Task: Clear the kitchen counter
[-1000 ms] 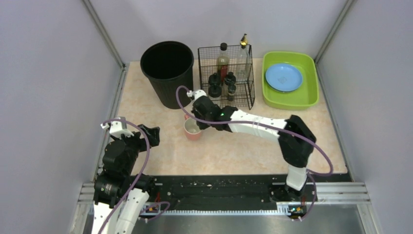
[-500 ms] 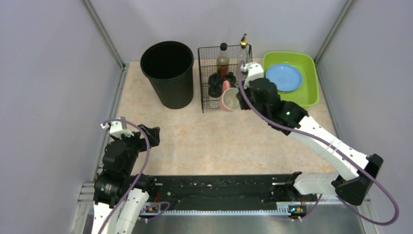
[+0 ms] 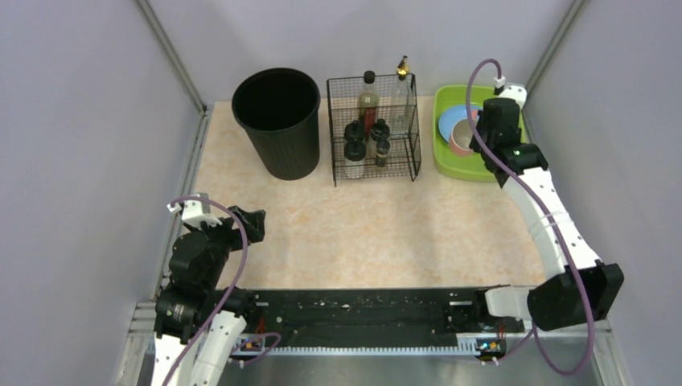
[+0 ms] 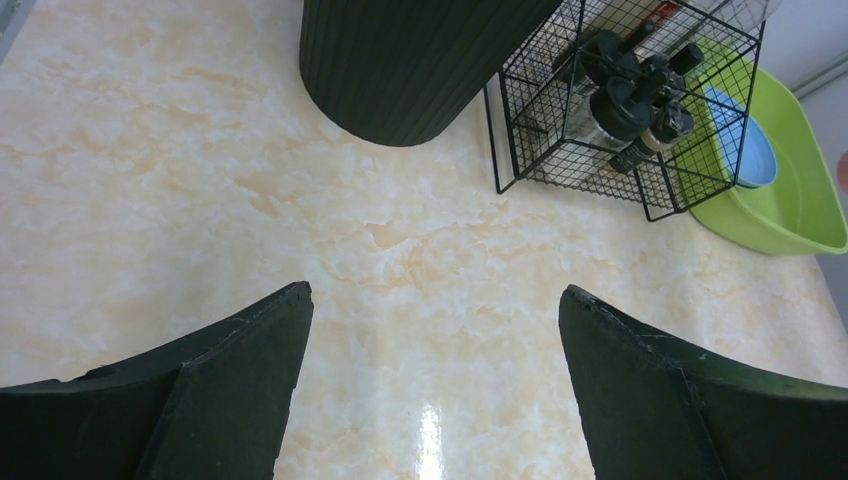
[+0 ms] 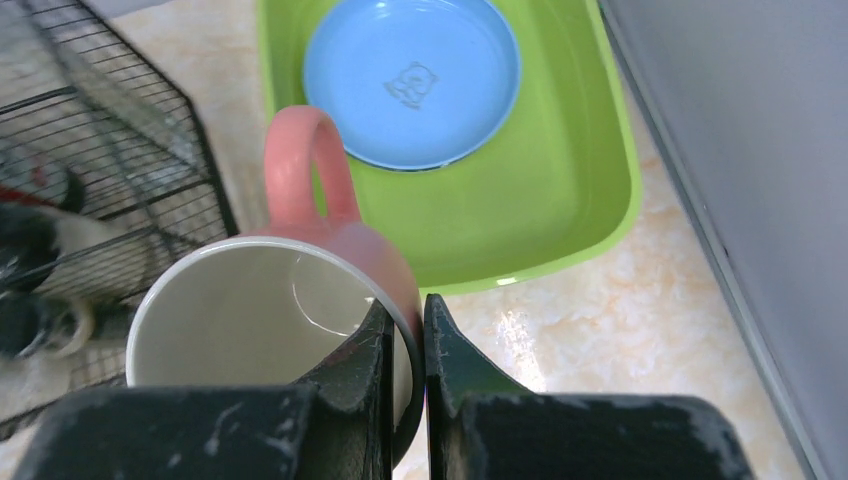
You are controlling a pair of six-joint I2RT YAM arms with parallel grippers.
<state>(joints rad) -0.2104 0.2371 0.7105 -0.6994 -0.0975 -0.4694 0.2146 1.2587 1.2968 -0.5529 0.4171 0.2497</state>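
Note:
My right gripper (image 5: 405, 305) (image 3: 476, 133) is shut on the rim of a pink mug (image 5: 300, 290) (image 3: 460, 135) with a white inside, one finger inside and one outside. The mug hangs in the air at the lime-green tray (image 3: 482, 165) (image 5: 560, 190), near its front left part. A blue plate (image 5: 412, 75) (image 3: 447, 117) lies in the tray. The beige kitchen counter (image 3: 378, 233) (image 4: 400, 260) stretches below. My left gripper (image 4: 435, 300) (image 3: 245, 221) stands open over the counter at the near left, with nothing between its fingers.
A black ribbed bin (image 3: 277, 121) (image 4: 410, 60) stands at the back left. Beside it a black wire basket (image 3: 374, 133) (image 4: 620, 110) holds several bottles. Grey walls close in both sides and the back. A black rail (image 3: 362, 310) runs along the front.
My right arm has carried the pink mug from the counter's middle, past the wire basket, over to the green tray at the back right. The left arm has not moved.

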